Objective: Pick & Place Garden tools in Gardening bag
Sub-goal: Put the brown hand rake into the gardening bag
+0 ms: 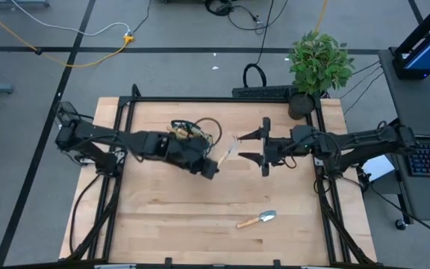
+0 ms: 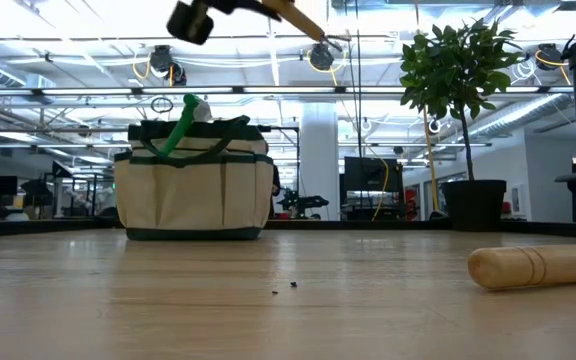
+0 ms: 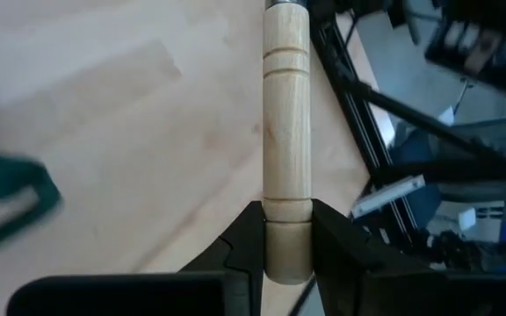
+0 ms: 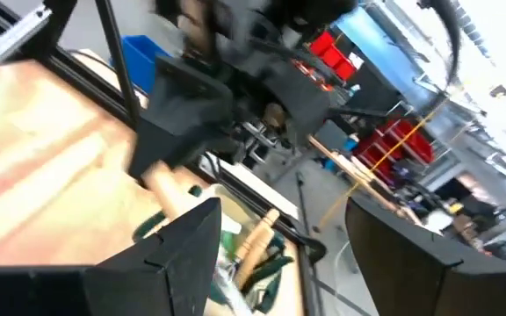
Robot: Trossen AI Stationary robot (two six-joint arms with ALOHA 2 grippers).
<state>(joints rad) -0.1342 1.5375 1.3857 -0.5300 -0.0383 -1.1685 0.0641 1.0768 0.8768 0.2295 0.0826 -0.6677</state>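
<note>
A wooden-handled tool (image 3: pixel 286 132) is clamped by its handle end in the left gripper (image 3: pixel 288 254), raised at frame centre beside the gardening bag (image 1: pixel 192 134), presumably for insertion. The right gripper (image 1: pixel 263 146) is held open right of centre, apparently waiting.

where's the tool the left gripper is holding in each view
High view: wooden-handled tool at table centre, shut in the left gripper, just right of the gardening bag.
Low view: top edge, handle slanting above the bag.
Left wrist view: handle upright between the fingers.
Right wrist view: blurred, handle likely.
Shared landmark: the bag.
</note>
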